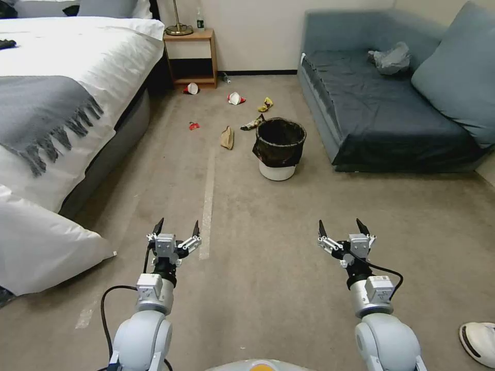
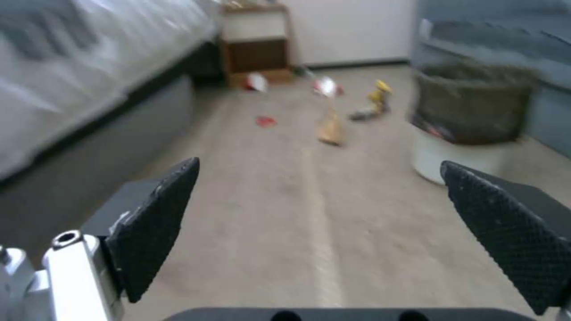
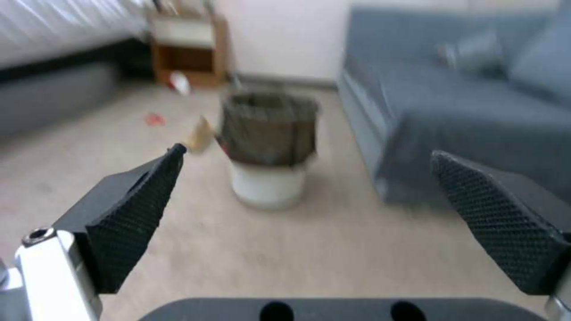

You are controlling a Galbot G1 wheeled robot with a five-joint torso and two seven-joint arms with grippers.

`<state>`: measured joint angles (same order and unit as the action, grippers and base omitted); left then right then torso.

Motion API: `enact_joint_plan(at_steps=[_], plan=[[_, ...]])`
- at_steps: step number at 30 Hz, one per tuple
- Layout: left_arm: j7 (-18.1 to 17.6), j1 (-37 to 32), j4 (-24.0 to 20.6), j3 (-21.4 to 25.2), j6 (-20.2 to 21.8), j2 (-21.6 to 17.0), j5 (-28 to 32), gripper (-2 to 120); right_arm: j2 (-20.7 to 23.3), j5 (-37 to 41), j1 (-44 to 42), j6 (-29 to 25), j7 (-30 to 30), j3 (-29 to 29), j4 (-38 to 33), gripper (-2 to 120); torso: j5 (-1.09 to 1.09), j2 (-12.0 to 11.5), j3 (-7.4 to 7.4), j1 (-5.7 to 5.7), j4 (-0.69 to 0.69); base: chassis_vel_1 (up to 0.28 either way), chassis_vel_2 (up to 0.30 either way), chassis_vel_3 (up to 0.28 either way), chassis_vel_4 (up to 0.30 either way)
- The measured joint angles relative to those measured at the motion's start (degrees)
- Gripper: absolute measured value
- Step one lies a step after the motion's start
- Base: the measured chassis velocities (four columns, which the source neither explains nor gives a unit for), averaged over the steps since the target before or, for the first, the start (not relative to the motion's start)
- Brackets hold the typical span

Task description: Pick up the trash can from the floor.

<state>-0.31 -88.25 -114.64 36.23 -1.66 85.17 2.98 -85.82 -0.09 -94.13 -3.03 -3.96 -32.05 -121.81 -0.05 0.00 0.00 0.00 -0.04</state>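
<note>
The trash can [image 1: 279,149] is a small round white bin with a black liner over its rim, standing upright on the carpeted floor [image 1: 268,247] beside the sofa's near corner. It also appears in the left wrist view as the trash can [image 2: 470,120] and in the right wrist view as the trash can [image 3: 269,147]. My left gripper [image 1: 176,225] is open, held above the floor well short of the can. My right gripper [image 1: 343,226] is open too, level with the left but nearer the can. Nothing is between either pair of fingers.
A bed [image 1: 67,103] runs along the left, a dark blue sofa [image 1: 381,108] along the right with a grey bag [image 1: 392,57] on it. Litter [image 1: 227,138] lies on the carpet behind the can, near a nightstand [image 1: 191,56]. A pale tape strip [image 1: 207,206] runs down the floor. A white shoe [image 1: 478,341] sits at bottom right.
</note>
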Motion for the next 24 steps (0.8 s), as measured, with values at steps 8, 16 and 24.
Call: enact_joint_plan(at_steps=[8,16,24], plan=[[-0.4,1.5,-0.2,10.7,-4.3,-2.2,8.8,100,0.1,0.9,-1.0,-1.2,-2.0,-0.2,-1.4,100,0.08,0.0,0.00,0.00,0.05,0.000,0.000,0.000,0.000],[2.6,1.4,1.3,10.7,-6.6,-2.3,10.8,100,0.0,1.3,-0.3,-1.1,-1.9,-0.3,0.1,100,0.02,0.0,0.00,0.00,0.04,0.000,0.000,0.000,0.000],[4.9,1.9,3.2,10.9,-11.2,-1.9,10.9,100,-0.1,1.8,-0.2,-1.4,-1.8,-0.3,0.9,100,0.04,0.0,0.00,0.00,0.04,0.000,0.000,0.000,0.000]])
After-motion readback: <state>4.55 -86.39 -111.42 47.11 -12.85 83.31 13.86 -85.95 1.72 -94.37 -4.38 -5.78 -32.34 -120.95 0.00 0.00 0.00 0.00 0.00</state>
